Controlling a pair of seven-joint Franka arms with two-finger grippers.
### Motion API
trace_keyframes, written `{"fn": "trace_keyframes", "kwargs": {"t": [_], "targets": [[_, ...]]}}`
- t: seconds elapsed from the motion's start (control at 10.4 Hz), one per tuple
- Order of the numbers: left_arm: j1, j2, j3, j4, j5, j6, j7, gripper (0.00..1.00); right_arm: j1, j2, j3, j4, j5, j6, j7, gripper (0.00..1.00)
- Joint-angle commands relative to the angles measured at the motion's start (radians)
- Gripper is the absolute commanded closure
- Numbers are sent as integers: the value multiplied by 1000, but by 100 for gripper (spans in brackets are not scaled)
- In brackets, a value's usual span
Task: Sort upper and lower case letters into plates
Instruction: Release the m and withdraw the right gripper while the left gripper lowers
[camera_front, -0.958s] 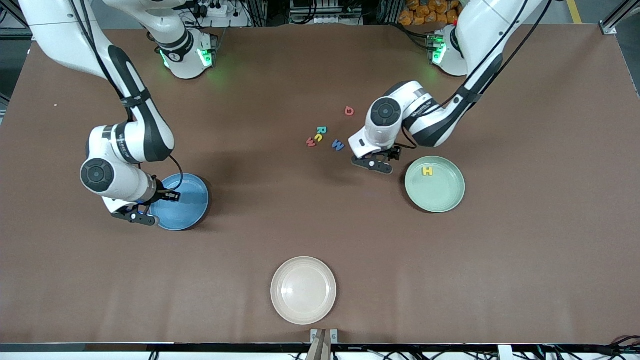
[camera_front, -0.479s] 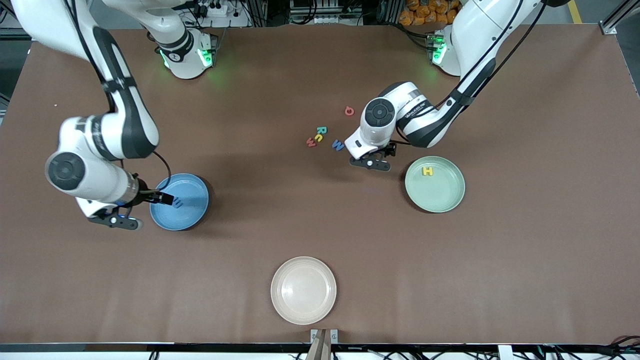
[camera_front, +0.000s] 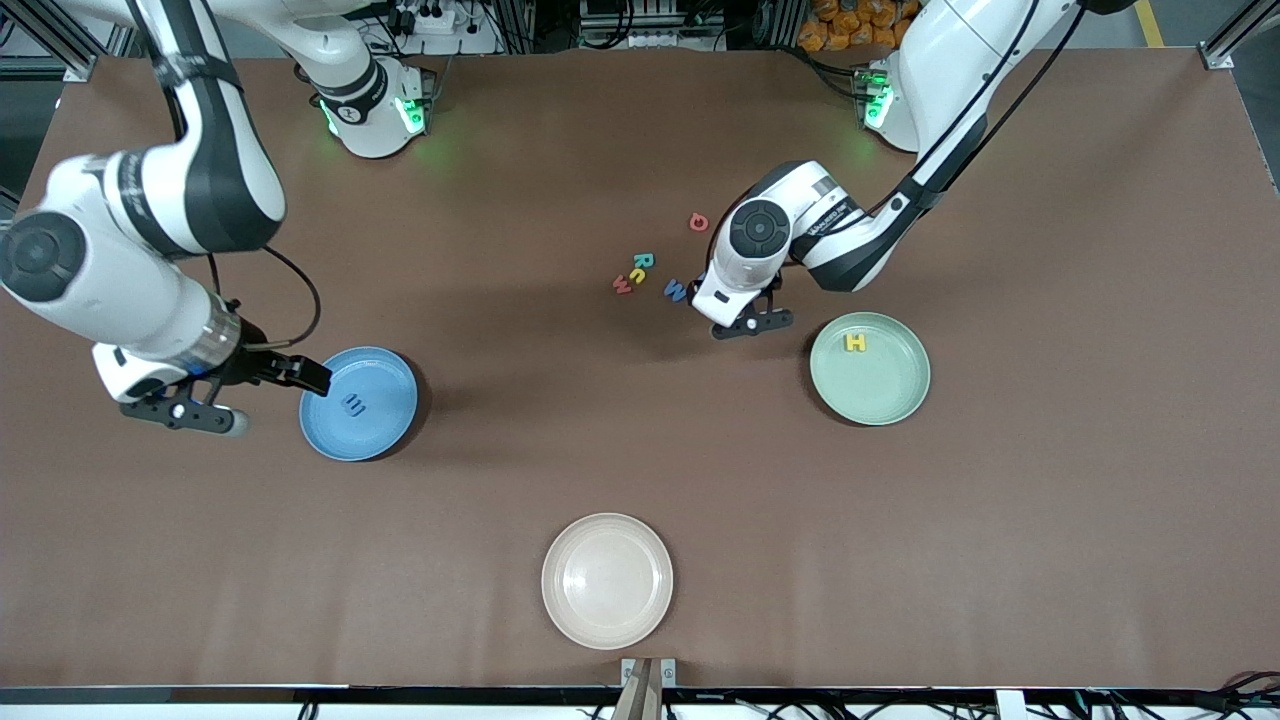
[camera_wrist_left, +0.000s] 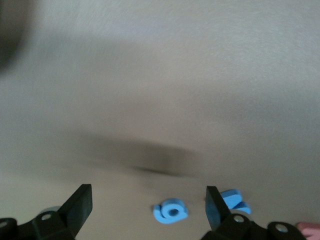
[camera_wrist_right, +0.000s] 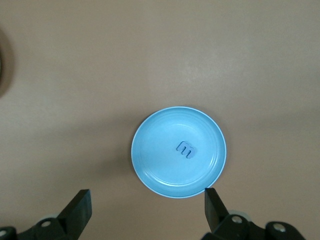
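Nearest the camera sits one cream plate (camera_front: 607, 581). The right end effector (camera_front: 258, 392), fingers apart and empty, hangs high beside the blue plate (camera_front: 385, 425), which holds one blue m (camera_front: 354, 405). The green plate (camera_front: 880, 395) holds one yellow H (camera_front: 855, 343). The left end effector (camera_front: 752, 318), spread and empty, hovers low over the desk (camera_front: 1050, 480) by six loose letters (camera_front: 641, 272).

front view evenly bright and sharp, overhead light, soft dark shadows on the surface (camera_front: 640, 470) beside both arms and the blue plate (camera_front: 358, 403), faint glare on the cream plate (camera_front: 607, 580). left wrist view smeared with motion blur, a dark streak of shadow across the middle, colours washed out. right wrist view clear, mild shadow under the plate rim.
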Motion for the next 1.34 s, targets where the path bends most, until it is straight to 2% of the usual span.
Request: {"fn": "trace_keyframes", "kwargs": {"t": [0.0, 0.19, 0.38, 0.48, 0.67, 0.96, 1.25], "targets": [[-30, 18, 1, 54, -102, 0, -258, 0, -4, -47, -8, -14, 32, -4, -26, 0], [-38, 42, 3, 99, -110, 2, -444, 0, -3, -47, -5, 21, 30, -13, -86, 0], [-114, 96, 17, 145, -77, 40, -604, 0, -18, -59, -9, 93, 27, -160, -159, 0], [-151, 96, 58, 136, -31, 80, -620, 0, -20, -61, -12, 123, 22, -214, -199, 0], [-214, 120, 104, 133, -11, 158, -722, 0, -33, -102, -11, 123, 15, -263, -207, 0], [-219, 119, 113, 94, 64, 178, -735, 0, -44, -188, -8, 105, 15, -346, -224, 0], [-222, 119, 113, 73, 120, 204, -783, 0, -58, -238, -3, 85, 15, -357, -229, 0]]}}
